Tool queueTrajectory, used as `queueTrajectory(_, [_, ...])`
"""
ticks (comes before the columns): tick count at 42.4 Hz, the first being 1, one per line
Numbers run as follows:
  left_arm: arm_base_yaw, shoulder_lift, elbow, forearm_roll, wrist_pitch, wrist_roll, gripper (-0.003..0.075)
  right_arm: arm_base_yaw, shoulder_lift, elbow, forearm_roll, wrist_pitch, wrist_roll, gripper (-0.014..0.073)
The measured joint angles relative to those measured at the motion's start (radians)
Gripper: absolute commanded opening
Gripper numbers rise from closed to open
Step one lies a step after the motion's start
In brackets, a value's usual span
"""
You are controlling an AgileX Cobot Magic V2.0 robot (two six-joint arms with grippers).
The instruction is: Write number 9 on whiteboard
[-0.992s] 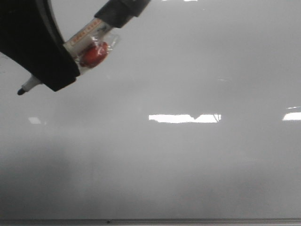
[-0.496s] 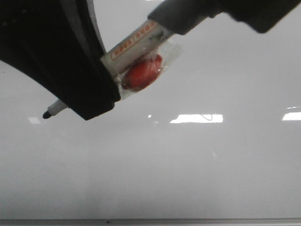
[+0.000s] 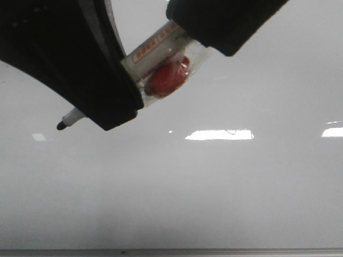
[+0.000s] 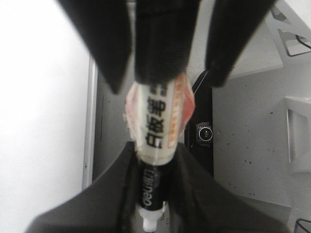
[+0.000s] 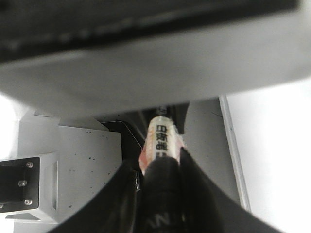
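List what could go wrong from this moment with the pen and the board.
1. The left gripper clamps the marker while the right gripper covers its rear end; a pull from either could twist or drop it.
2. The bare tip points towards the whiteboard, so a jolt could leave a stray mark.

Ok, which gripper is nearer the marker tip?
Left. The left gripper clamps the marker just behind its tip; the right gripper holds the far end.

The whiteboard (image 3: 225, 187) looks glossy and smooth with a thin metal frame edge, while the marker (image 3: 161, 59) wears crinkled clear plastic wrap over a paper-like label.
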Motion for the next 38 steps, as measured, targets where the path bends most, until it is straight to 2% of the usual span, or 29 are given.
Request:
queueTrajectory(8, [0.000,0.000,0.000,-0.004,-0.001,0.000,0.0008,0.000,0.000,0.000,-0.002,0.000,0.000,0.0027])
queueTrajectory(11, [0.000,0.000,0.000,-0.004,-0.001,0.000,0.0087,0.000,0.000,0.000,-0.004,0.000,0.000,0.0001])
queueTrajectory(16, [0.000,0.000,0.000,-0.004,-0.001,0.000,0.0279,0.000,0.000,0.000,-0.004,0.002,0.000,-0.0020])
queueTrajectory(20, [0.000,-0.007,0.000,0.002,-0.009,0.000,0.0370,0.000,0.000,0.000,-0.004,0.012,0.000,-0.0020])
queueTrajectory(25, [0.013,-0.051,0.000,0.035,-0.018,-0.031,0.0379,0.000,-0.004,-0.002,-0.059,0.028,0.041,-0.0020])
queueTrajectory(28, [0.045,-0.097,0.000,0.051,-0.018,-0.065,0.0379,0.000,-0.017,-0.002,-0.140,0.039,0.113,-0.0020])
queueTrajectory(34, [0.159,-0.191,0.016,0.057,-0.020,-0.097,0.0379,-0.055,-0.049,-0.004,-0.290,0.063,0.290,-0.0020])
queueTrajectory(38, [0.266,-0.256,0.055,0.053,-0.020,-0.116,0.0379,-0.143,-0.082,-0.004,-0.320,0.061,0.382,-0.0020])
